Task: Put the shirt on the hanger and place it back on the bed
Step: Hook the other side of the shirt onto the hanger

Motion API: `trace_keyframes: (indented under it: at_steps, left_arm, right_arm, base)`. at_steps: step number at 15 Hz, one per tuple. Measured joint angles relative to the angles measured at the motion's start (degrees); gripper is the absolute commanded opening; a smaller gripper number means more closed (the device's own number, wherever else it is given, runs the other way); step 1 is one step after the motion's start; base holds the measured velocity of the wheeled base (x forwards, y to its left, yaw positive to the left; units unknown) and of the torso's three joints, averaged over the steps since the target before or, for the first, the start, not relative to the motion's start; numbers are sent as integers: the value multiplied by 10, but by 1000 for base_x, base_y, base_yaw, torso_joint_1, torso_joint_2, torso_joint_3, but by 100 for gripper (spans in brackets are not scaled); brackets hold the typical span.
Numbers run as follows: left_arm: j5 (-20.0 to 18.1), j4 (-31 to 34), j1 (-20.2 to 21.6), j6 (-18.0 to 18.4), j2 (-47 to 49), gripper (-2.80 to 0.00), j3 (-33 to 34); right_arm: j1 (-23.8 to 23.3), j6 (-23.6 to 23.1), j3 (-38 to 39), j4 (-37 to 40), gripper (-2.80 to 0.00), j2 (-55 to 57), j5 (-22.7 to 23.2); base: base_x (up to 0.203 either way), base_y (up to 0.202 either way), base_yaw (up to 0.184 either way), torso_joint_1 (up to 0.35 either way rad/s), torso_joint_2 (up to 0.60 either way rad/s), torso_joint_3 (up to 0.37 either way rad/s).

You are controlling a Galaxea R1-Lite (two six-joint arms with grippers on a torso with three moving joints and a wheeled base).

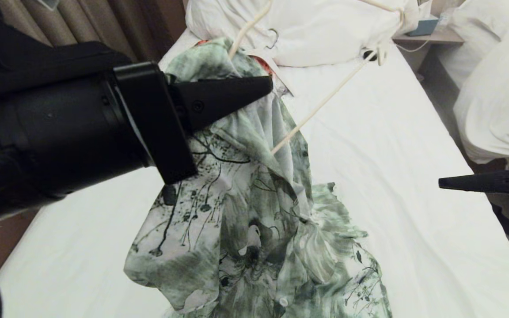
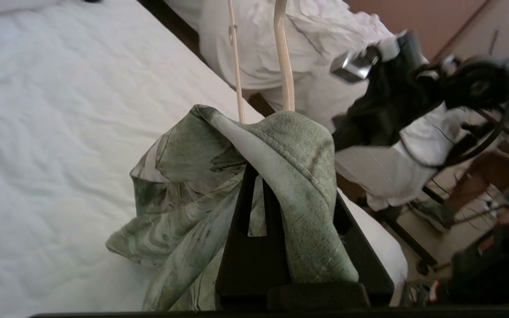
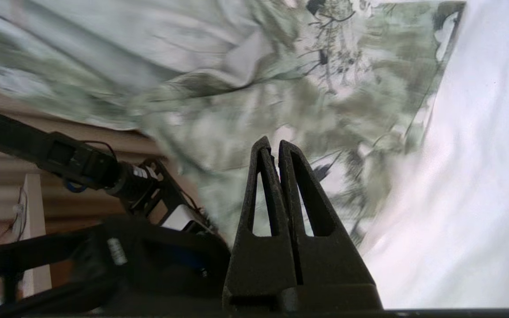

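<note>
Left gripper (image 1: 268,85) is raised above the bed (image 1: 391,145), its fingers pinched tight on a fold of the shirt (image 1: 254,212) near the collar; green cloth drapes over the fingertips (image 2: 254,176) in the left wrist view. From that grip the shirt hangs down and spreads in crumpled folds on the white sheet below, green and white streaks with dark leaves, one button showing near the lower edge. Cream wire hanger (image 1: 320,105) sits just beyond the gripper's tip, one thin arm slanting into the cloth, the other rising past the collar toward the white pillow (image 1: 316,31). Right gripper (image 1: 441,183) is off to the side, well apart from the shirt, fingers pressed together and empty.
</note>
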Motion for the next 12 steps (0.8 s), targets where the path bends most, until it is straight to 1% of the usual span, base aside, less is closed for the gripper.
trace_keyframes:
  at_steps: [2,3,5,6,7,10,12]
  left_arm:
    - [4,0,0,1,-5,-280,-4]
    - [4,0,-1,1,-7,-280,-4]
    - [3,0,-3,1,-9,-280,-5]
    - [3,0,-3,0,-10,-280,-5]
    - [3,0,-4,1,-10,-280,-5]
    - [3,0,-6,1,-11,-280,-5]
    - [3,0,-6,1,-12,-280,-5]
  right_arm:
    - [28,21,8,-65,-280,41,1]
    - [51,34,11,-97,-280,60,1]
    - [96,43,10,-135,-280,89,-10]
    - [123,47,4,-142,-280,102,-23]
    - [150,56,-6,-145,-280,115,-43]
    - [228,111,-56,-163,-280,161,-123]
    - [261,139,-84,-167,-280,189,-171]
  base:
    - [0,0,0,0,0,0]
    - [0,0,0,0,0,0]
    - [0,0,0,0,0,0]
    - [0,0,0,0,0,0]
    - [0,0,0,0,0,0]
    - [0,0,0,0,0,0]
    - [0,0,0,0,0,0]
